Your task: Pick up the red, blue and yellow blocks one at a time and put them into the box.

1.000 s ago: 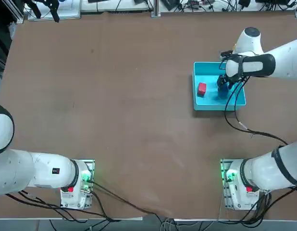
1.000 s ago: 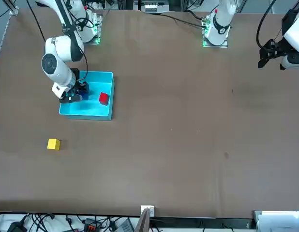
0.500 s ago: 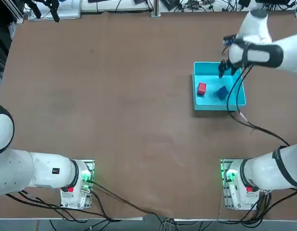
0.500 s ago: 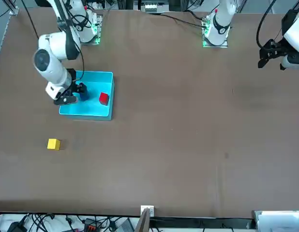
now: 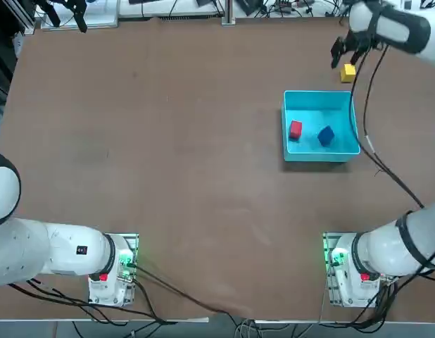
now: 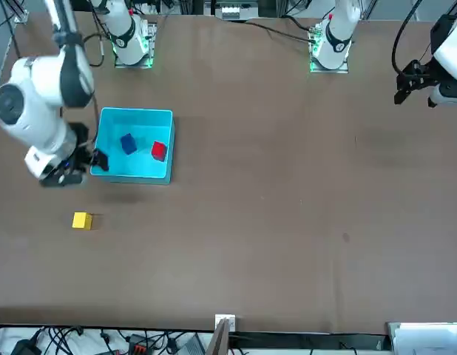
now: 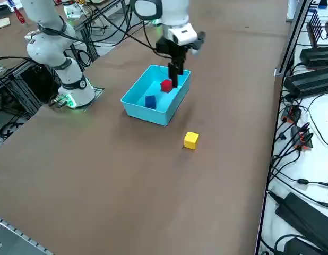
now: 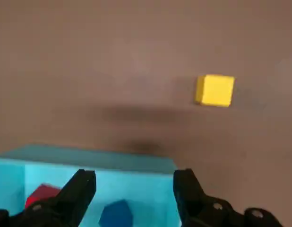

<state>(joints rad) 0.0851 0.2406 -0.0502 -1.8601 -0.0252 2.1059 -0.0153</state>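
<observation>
Toward the far side of a brown table, a square, open-topped, light-blue box (image 5: 312, 105) holds a plain red cube (image 5: 295, 129) and, apart from it, a plain blue cube (image 5: 326, 136), now fully uncovered in the front view. The right gripper (image 8: 135, 177), earlier over the box, has moved past its far wall, fingers spread and empty. Farther off, a plain yellow cube (image 5: 348, 73) sits on the tabletop, unmoved

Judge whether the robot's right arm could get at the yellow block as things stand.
Probably yes: the yellow block sits on bare table, outside the blue tray, and the right claw looks open and empty, with nothing visible between.
</observation>
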